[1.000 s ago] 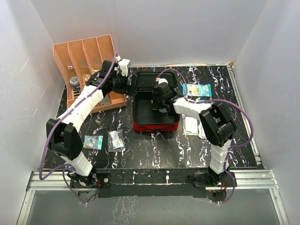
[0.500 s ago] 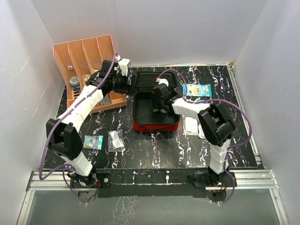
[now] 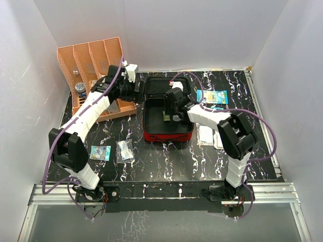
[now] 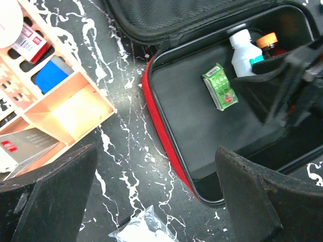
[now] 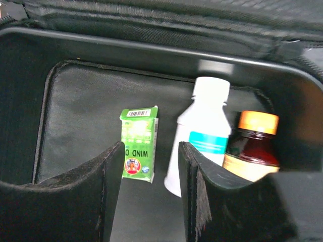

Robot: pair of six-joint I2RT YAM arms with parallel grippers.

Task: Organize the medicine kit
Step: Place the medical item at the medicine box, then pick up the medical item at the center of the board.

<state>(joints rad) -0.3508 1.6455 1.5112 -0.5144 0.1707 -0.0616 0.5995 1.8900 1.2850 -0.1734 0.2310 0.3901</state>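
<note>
The right gripper's (image 5: 150, 147) fingers are being held partly apart over the small green box (image 4: 220, 86), with nothing pinched; the left gripper (image 4: 156, 169) is being held wide and empty beside the orange rack (image 3: 91, 55); the white bottle (image 5: 202, 136) could be getting bumped if the right fingers are being swung sideways while low; the medicine kit (image 3: 166, 135) is being kept open mid-table, red outside, black inside.
</note>
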